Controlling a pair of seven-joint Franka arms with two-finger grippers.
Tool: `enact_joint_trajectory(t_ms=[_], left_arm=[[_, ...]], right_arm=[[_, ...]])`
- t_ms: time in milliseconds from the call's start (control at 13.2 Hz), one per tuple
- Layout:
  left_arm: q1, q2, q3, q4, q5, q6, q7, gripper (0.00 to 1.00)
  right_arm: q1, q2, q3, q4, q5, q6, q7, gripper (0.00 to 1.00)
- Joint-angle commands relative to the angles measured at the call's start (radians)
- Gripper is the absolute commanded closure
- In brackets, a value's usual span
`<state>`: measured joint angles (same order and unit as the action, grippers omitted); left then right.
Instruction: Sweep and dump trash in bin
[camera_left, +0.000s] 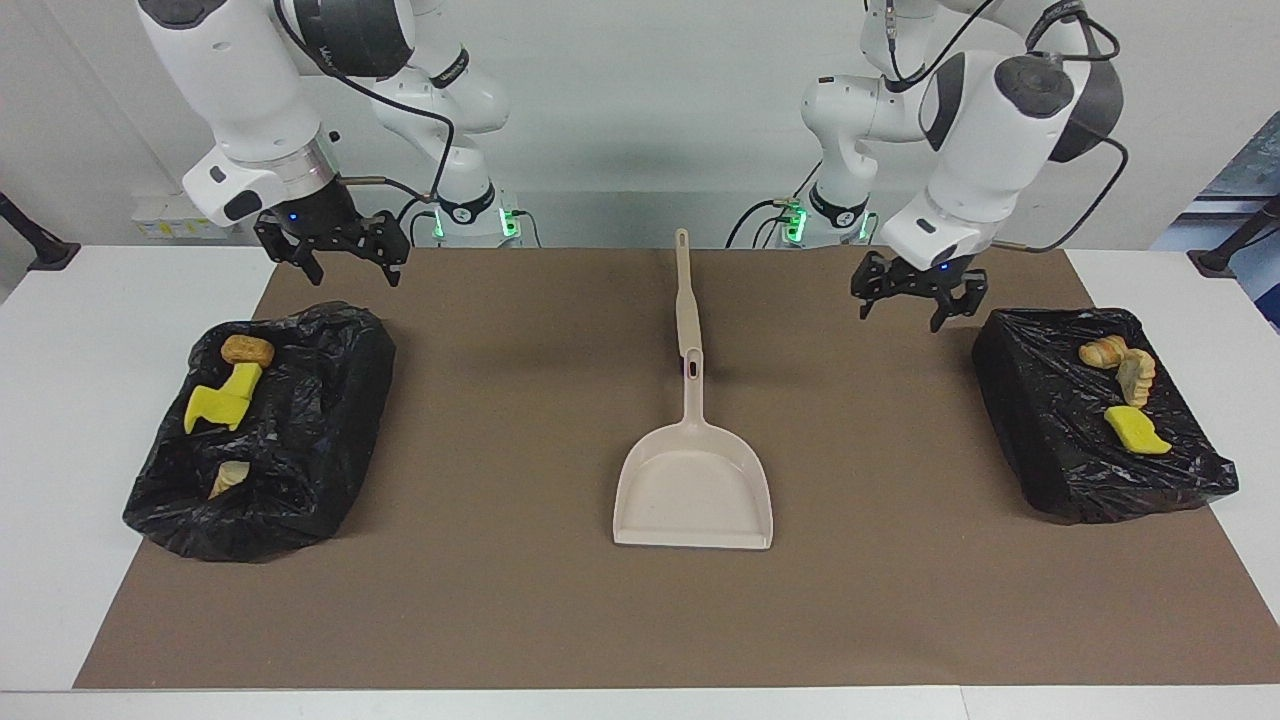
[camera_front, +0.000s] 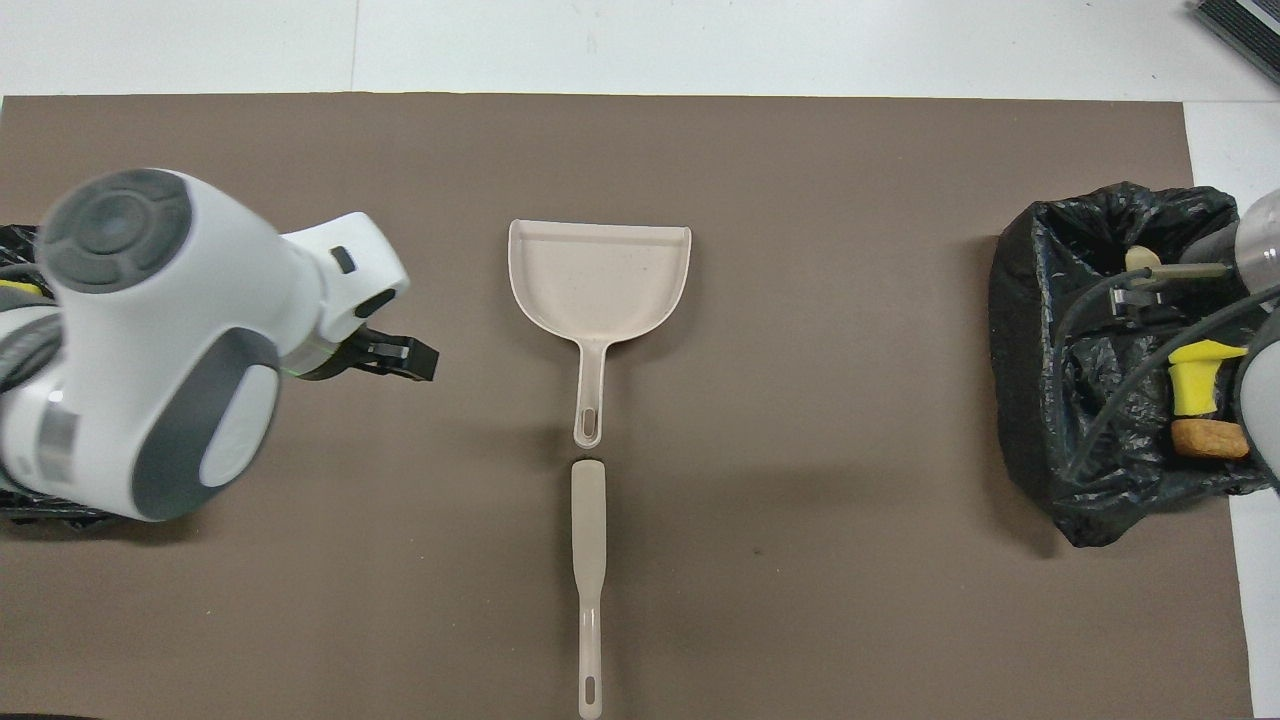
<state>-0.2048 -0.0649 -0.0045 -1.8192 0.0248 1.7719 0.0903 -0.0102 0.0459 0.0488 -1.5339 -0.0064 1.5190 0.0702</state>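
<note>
The trash lies in two black-lined bins. The bin (camera_left: 330, 400) at the right arm's end holds a yellow chunk (camera_left: 222, 400), a brown piece (camera_left: 247, 350) and a pale scrap (camera_left: 230, 477). The bin (camera_left: 1030, 400) at the left arm's end holds two croissant pieces (camera_left: 1103, 350) and a yellow chunk (camera_left: 1137, 430). My left gripper (camera_left: 915, 308) hangs open and empty over the mat beside that bin. Up in the air, my right gripper (camera_left: 352, 272) waits, open and empty, by its bin (camera_front: 1035, 330).
A beige dustpan (camera_left: 693, 490) lies flat mid-mat, handle toward the robots. A beige sweeping stick (camera_left: 685, 300) lies in line with it, nearer to the robots. The brown mat (camera_left: 500, 600) covers most of the white table. In the overhead view the left arm (camera_front: 160, 340) hides much of its bin.
</note>
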Motion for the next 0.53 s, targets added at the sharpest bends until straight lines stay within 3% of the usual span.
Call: enact_joint_trajectory(t_ms=[0, 453], left_arm=[[0.047, -0.027, -0.014, 0.076, 0.072, -0.104, 0.037, 0.0], [0.091, 0.011, -0.005, 0.28, 0.012, -0.293, 0.077, 0.0]], right_arm=[[-0.004, -0.023, -0.003, -0.028, 0.003, 0.009, -0.01, 0.0], [-0.004, -0.023, -0.003, -0.028, 0.002, 0.009, -0.01, 0.0]])
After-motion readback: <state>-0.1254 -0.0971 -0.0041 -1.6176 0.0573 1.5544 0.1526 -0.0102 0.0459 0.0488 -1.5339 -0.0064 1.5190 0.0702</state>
